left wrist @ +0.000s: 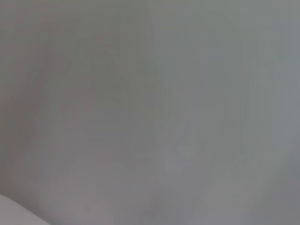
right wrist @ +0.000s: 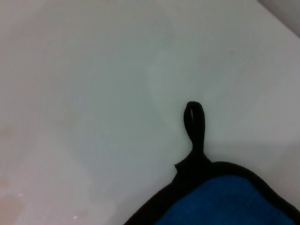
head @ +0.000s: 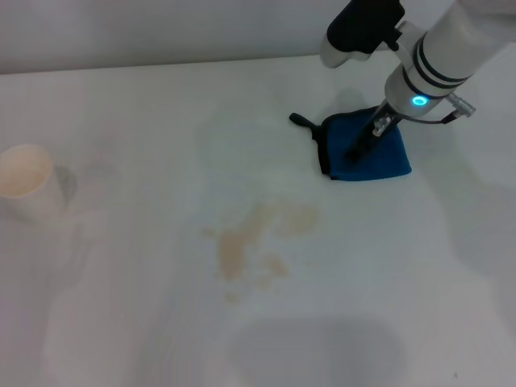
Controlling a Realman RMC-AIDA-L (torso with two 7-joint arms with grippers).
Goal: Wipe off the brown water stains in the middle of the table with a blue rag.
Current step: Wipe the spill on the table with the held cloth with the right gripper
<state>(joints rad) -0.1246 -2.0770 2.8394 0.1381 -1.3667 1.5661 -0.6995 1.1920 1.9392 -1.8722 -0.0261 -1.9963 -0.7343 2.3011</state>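
The blue rag (head: pixel 387 165) with black edging lies flat on the white table (head: pixel 161 145) at the far right, its black loop (head: pixel 300 121) pointing left. My right gripper (head: pixel 363 145) comes down from above onto the rag's middle. The right wrist view shows the rag's corner (right wrist: pixel 234 201) and its loop (right wrist: pixel 194 122) on the tabletop. The brown water stains (head: pixel 258 238) are pale tan blotches in the middle of the table, nearer to me and to the left of the rag, apart from it. My left gripper is out of view.
A white paper cup (head: pixel 28 193) stands at the left side of the table. The table's far edge (head: pixel 161 68) runs along the back. The left wrist view shows only a plain grey surface (left wrist: pixel 150 112).
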